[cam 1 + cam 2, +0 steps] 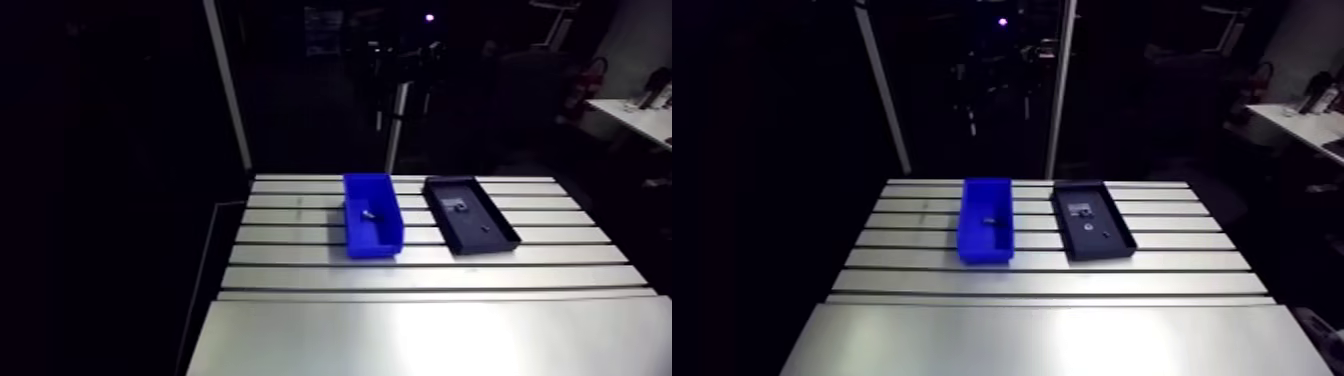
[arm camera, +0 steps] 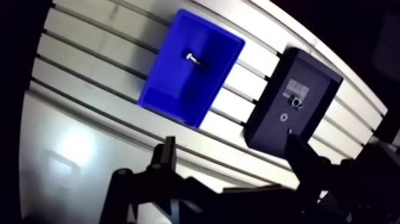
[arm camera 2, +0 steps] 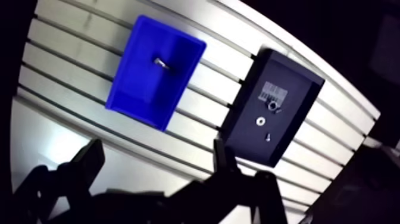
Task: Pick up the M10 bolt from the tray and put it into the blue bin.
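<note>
Slotted aluminium worktop (image 1: 420,330) carries a rectangular blue bin (image 1: 372,250) with the small metal M10 bolt (image 2: 191,58) lying inside, beside a flat black tray (image 1: 455,225) holding tiny parts (image 3: 261,121); the tool (image 2: 231,149) hangs spread, empty

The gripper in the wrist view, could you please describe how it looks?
The gripper is black throughout, seen almost as a silhouette: two fingers built of angular, jointed links that taper to narrow tips. No markings or cables can be made out on it.
</note>
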